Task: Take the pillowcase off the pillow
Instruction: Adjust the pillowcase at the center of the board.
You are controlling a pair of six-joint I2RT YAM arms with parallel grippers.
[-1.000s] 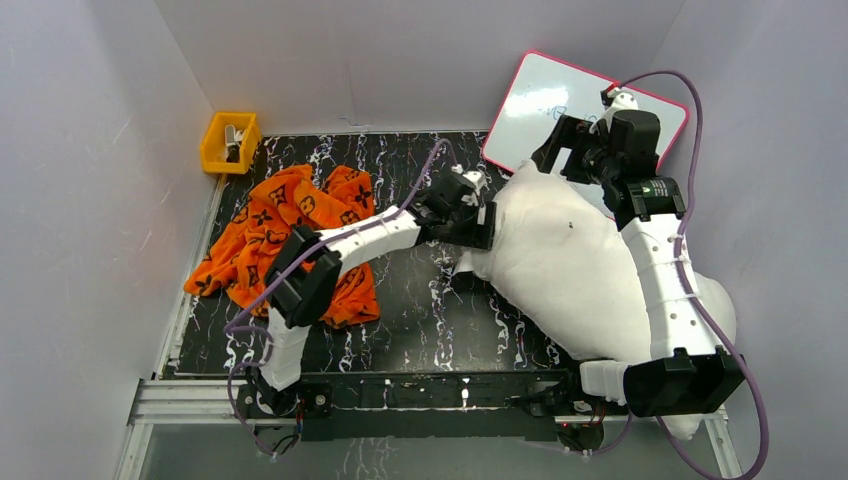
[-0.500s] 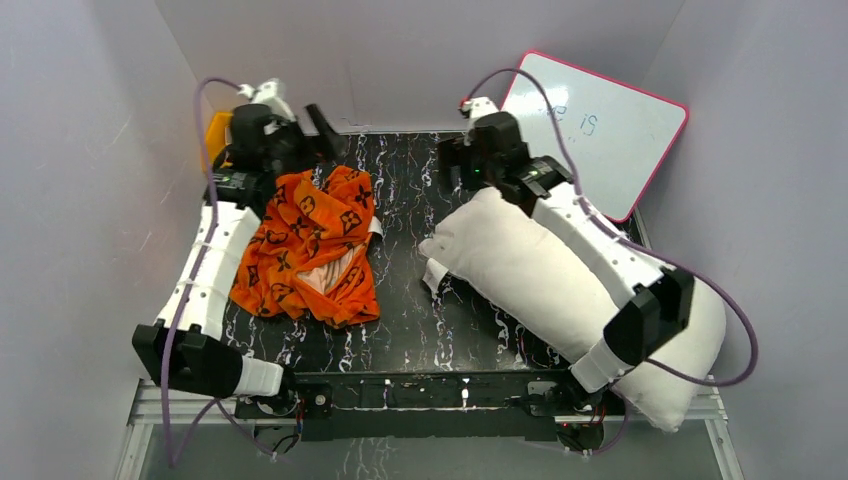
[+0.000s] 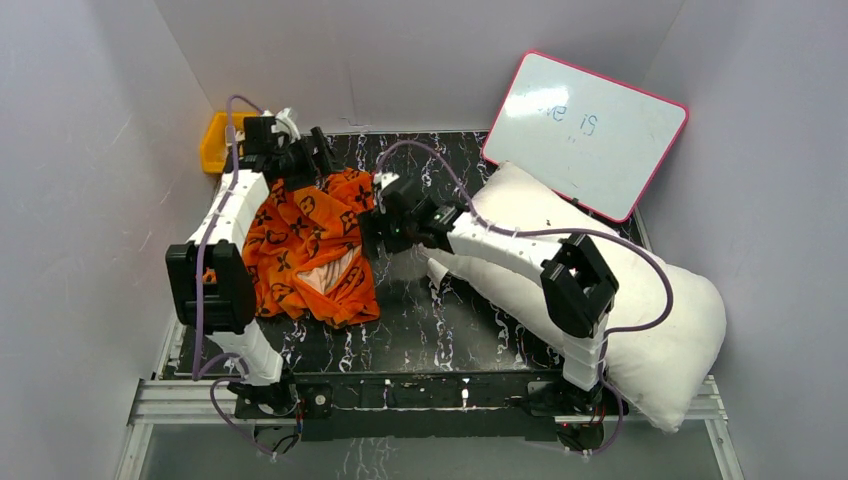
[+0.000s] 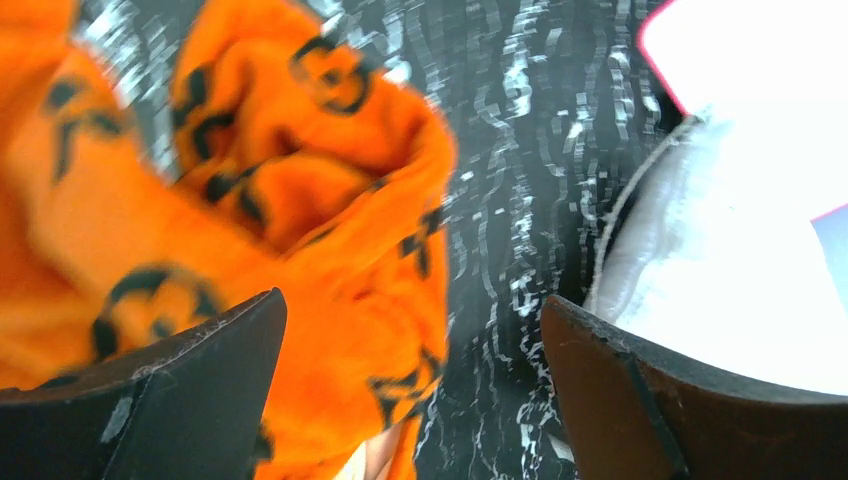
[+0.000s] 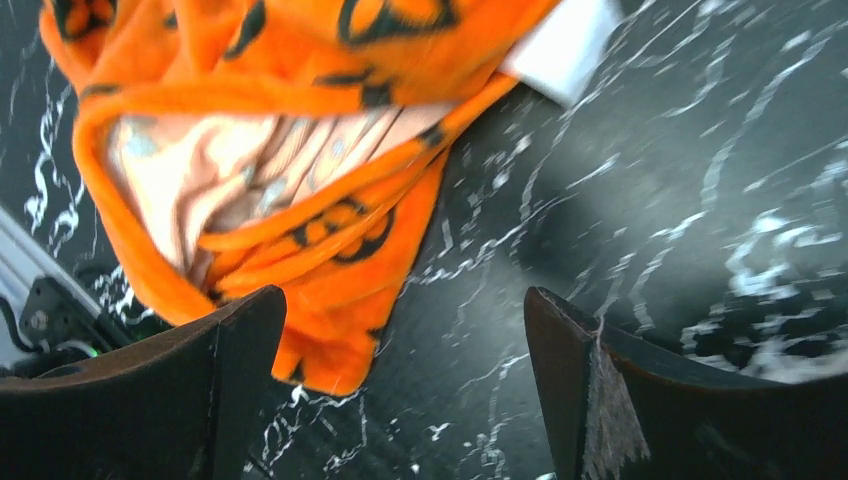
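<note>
You have a pink-framed whiteboard [image 3: 590, 130] leaning in the far right corner (faint blue writing on it), a small yellow bin [image 3: 213, 148] in the far left corner, and a black, white-veined table [image 3: 440, 310] between white walls.

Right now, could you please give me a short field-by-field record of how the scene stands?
pillowcase: off the pillow, crumpled at the left of the table
pillow: bare, lying diagonally on the right, apart from the pillowcase
left end effector: open, empty, over the pillowcase's far edge
right end effector: open, empty, over the table beside the pillowcase
whiteboard: propped at the far right corner
task status: removal looks done
</note>
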